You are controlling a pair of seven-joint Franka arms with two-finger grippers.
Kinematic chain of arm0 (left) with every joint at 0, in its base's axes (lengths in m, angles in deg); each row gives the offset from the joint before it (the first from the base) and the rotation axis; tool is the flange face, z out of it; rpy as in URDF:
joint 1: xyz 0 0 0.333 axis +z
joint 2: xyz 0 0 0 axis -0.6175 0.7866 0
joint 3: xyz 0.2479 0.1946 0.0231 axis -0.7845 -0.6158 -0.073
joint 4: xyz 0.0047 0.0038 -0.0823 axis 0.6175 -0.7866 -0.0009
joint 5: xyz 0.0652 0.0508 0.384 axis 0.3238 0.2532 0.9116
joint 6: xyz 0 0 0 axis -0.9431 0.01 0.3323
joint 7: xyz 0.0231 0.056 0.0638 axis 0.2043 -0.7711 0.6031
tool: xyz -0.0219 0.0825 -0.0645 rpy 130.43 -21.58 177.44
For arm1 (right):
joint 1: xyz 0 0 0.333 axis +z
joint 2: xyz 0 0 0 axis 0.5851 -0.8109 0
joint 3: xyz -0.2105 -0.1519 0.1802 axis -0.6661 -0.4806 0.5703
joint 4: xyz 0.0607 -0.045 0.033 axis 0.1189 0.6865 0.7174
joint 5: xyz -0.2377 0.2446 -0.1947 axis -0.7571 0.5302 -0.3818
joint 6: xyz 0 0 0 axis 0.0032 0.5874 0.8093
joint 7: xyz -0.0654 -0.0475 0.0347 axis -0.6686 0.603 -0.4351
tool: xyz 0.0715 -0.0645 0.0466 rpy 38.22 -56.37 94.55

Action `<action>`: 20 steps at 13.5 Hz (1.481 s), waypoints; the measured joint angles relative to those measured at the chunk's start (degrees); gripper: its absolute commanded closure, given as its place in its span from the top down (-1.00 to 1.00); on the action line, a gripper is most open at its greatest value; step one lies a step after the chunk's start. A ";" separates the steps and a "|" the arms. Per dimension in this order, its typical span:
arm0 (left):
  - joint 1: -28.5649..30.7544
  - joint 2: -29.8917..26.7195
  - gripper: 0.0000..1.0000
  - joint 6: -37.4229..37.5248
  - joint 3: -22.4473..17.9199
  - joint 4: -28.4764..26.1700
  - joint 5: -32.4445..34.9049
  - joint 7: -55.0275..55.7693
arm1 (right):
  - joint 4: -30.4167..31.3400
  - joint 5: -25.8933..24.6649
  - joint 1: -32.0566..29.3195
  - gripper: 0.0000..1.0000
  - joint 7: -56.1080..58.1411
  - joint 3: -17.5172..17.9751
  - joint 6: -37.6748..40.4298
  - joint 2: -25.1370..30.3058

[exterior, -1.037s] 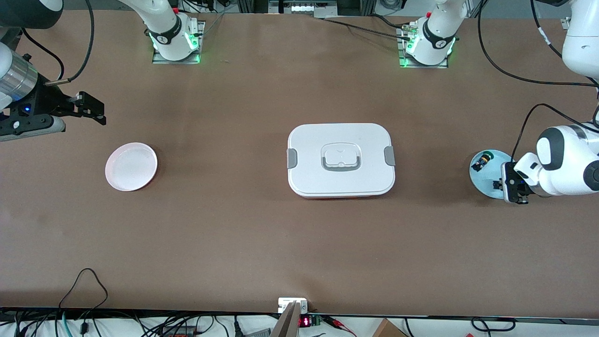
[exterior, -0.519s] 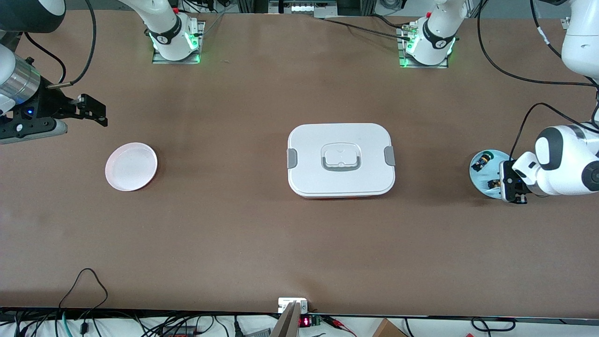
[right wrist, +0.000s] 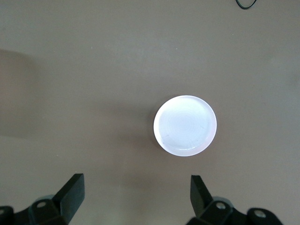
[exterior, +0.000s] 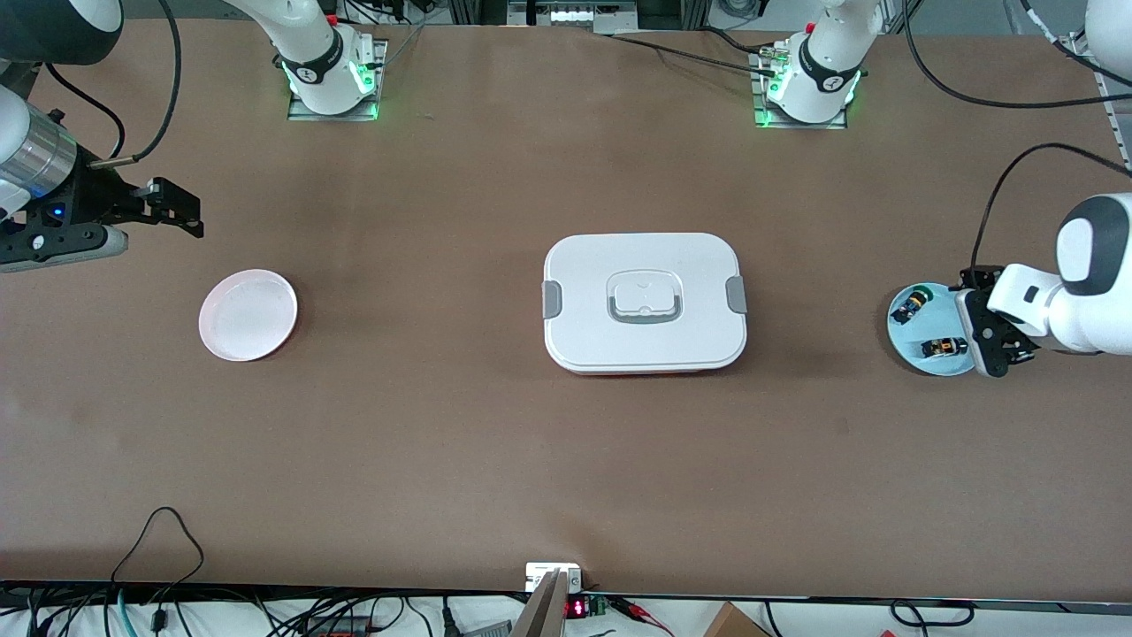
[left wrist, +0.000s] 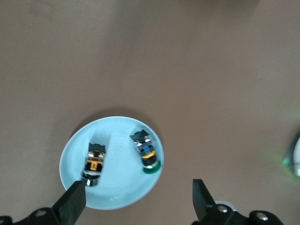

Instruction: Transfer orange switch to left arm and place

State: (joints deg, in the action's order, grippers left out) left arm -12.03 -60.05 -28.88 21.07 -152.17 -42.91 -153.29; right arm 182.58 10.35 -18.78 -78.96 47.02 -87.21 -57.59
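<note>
The orange switch (exterior: 943, 347) lies on its side on a light blue plate (exterior: 927, 326) at the left arm's end of the table, beside a green-capped switch (exterior: 911, 306). My left gripper (exterior: 998, 349) hangs open and empty over the plate's edge. In the left wrist view the orange switch (left wrist: 95, 164) lies on the plate (left wrist: 119, 185), close to one fingertip of the open left gripper (left wrist: 137, 199). The white box (exterior: 644, 301) stands shut mid-table. My right gripper (exterior: 181, 211) is open and empty over bare table near a pink plate (exterior: 248, 315).
The green-capped switch (left wrist: 146, 154) lies next to the orange one on the blue plate. The right wrist view shows the pink plate (right wrist: 185, 125), with nothing on it, past the open right gripper (right wrist: 135, 190). Cables run along the table's edge nearest the front camera.
My left gripper has opened and risen above the blue plate's edge, uncovering the orange switch. My right gripper has hardly moved.
</note>
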 measured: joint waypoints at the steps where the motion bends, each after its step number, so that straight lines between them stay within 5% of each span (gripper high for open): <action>1: -0.01 -0.26 1.00 4.19 1.59 2.71 -0.01 6.26 | 0.00 0.01 0.01 1.00 0.00 0.00 0.00 0.00; 5: -0.04 -0.45 1.00 13.18 5.63 10.34 -0.78 27.47 | 0.00 0.10 0.01 1.00 0.00 0.00 0.06 0.00; 8: -0.66 -0.57 1.00 16.81 4.86 15.62 -5.55 38.15 | -0.01 0.10 0.01 1.00 0.00 0.00 0.09 0.00; 12: -15.96 -4.95 1.00 14.01 -13.18 17.01 -11.97 57.78 | -0.02 0.11 0.02 1.00 0.00 0.00 0.11 0.00; 15: -22.90 -13.11 1.00 4.40 -19.66 8.53 -12.03 66.91 | -0.03 0.14 0.03 1.00 0.00 0.00 0.13 0.00; 18: -27.87 -21.96 1.00 -1.97 -27.00 -2.28 -12.03 62.52 | -0.03 0.23 0.04 1.00 0.00 0.00 0.14 -0.01; 20: -28.19 -24.63 1.00 -2.72 -28.38 -5.44 -12.03 59.22 | -0.03 0.96 0.04 1.00 0.00 0.01 0.16 -0.01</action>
State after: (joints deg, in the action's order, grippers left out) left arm -40.21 -84.68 -31.60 -7.31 -157.60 -54.95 -94.06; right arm 182.55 11.31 -18.73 -78.96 47.02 -87.05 -57.60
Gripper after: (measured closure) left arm 0.000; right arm 0.000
